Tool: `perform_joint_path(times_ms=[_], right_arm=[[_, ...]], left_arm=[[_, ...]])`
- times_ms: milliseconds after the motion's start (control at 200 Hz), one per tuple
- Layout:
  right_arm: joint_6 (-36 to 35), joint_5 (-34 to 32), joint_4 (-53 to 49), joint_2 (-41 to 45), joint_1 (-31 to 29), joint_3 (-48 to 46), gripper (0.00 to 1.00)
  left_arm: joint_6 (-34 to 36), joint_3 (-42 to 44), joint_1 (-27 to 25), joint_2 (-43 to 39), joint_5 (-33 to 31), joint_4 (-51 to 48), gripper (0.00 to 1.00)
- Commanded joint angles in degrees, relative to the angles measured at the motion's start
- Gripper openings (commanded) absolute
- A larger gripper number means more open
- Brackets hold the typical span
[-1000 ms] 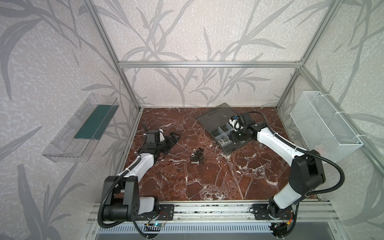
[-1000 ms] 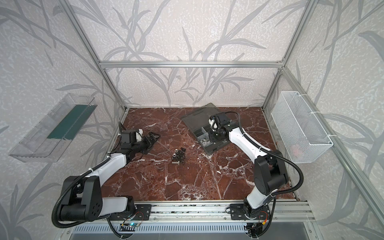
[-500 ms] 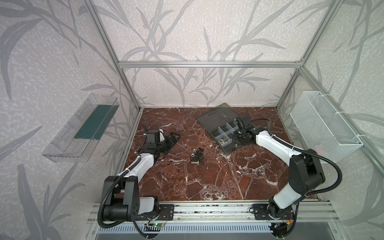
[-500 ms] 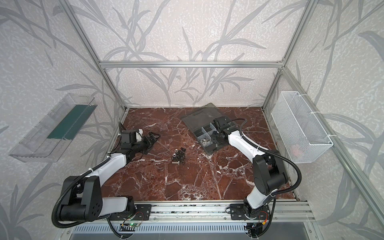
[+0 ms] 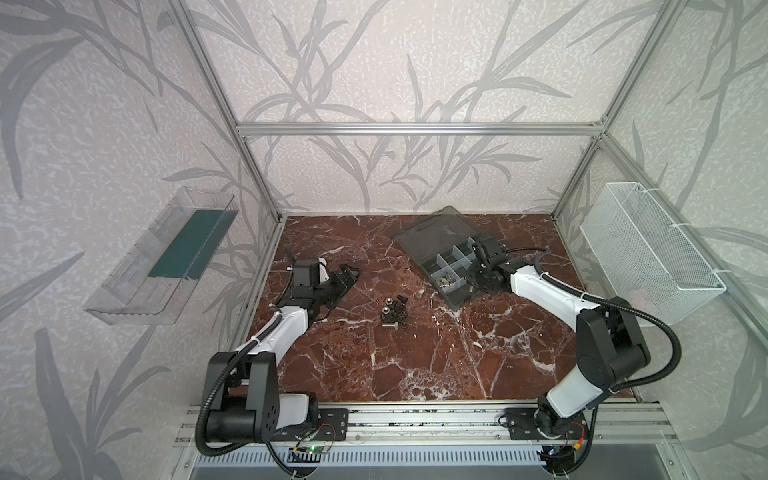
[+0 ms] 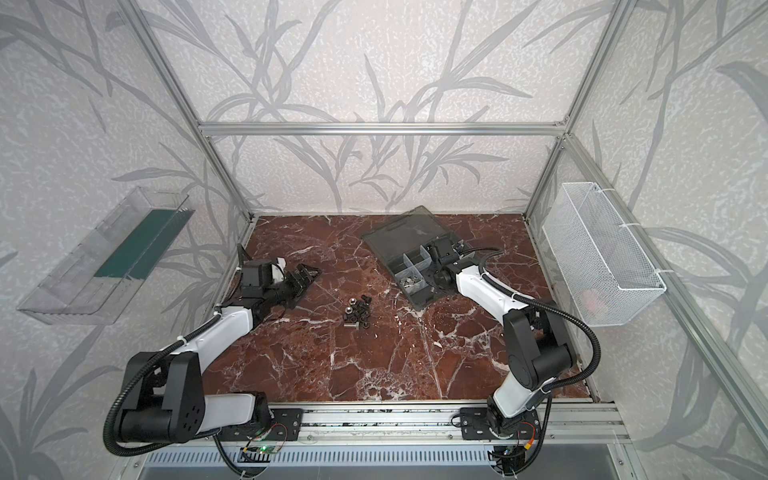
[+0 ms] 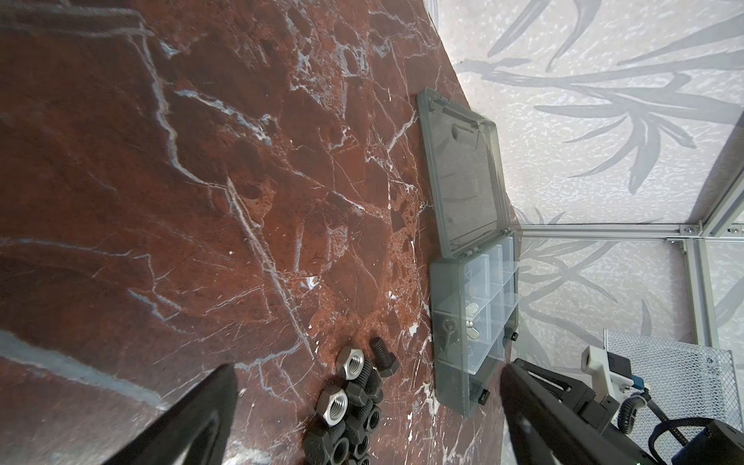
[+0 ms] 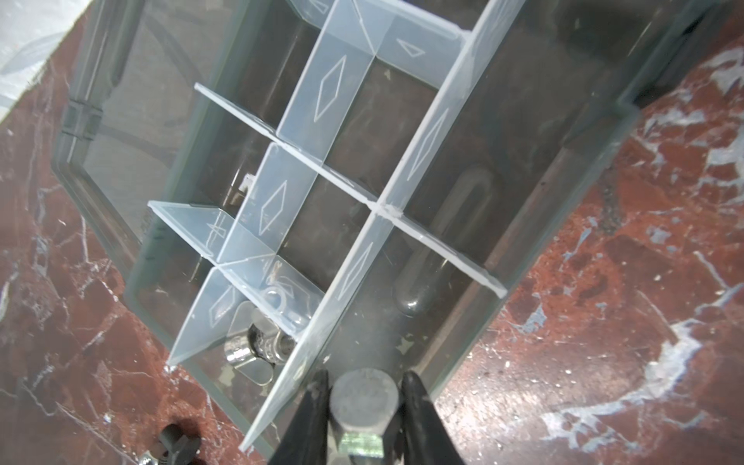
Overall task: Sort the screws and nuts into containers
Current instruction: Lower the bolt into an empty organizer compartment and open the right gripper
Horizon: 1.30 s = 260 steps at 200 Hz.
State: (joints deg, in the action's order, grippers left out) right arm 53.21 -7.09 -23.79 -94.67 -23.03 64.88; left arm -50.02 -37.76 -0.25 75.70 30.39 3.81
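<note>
Right wrist view: the right gripper [image 8: 365, 378] is pinched on 1 silver screw [image 8: 364, 402], shank pointing ahead, apparently just above the organiser's empty edge compartment [image 8: 378, 330]. The left gripper [image 5: 347, 277], spread wide and empty, hangs nearer the loose pile of screws and nuts [image 5: 394, 314].

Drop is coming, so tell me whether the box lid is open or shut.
Open: the lid lies folded back flat beside the box, its compartments exposed.
</note>
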Motion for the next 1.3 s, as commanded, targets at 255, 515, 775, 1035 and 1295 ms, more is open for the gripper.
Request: perform_joint_path(times_ms=[255, 515, 775, 1035, 1295], right_arm=[[4.3, -1.5, 2.7, -2.8, 0.0, -0.1, 0.00], [4.2, -1.5, 5.8, -2.8, 0.0, -2.1, 0.13], [2.3, -0.6, 7.3, -4.6, 0.0, -2.3, 0.45], [-3.5, -1.7, 6.2, -1.2, 0.0, -1.9, 0.62], [-34.7, 10.9, 8.6, 3.5, -0.3, 0.0, 0.62]], left_arm=[[-0.3, 0.7, 0.9, 0.5, 1.2, 1.4, 1.00], [-0.3, 0.9, 1.0, 0.3, 1.2, 1.5, 1.00], [-0.4, 1.0, 1.0, 0.4, 1.3, 1.6, 0.99], [-0.4, 1.0, 1.1, 0.4, 1.4, 1.6, 0.99], [-0.7, 0.7, 1.2, 0.2, 1.3, 1.4, 0.99]])
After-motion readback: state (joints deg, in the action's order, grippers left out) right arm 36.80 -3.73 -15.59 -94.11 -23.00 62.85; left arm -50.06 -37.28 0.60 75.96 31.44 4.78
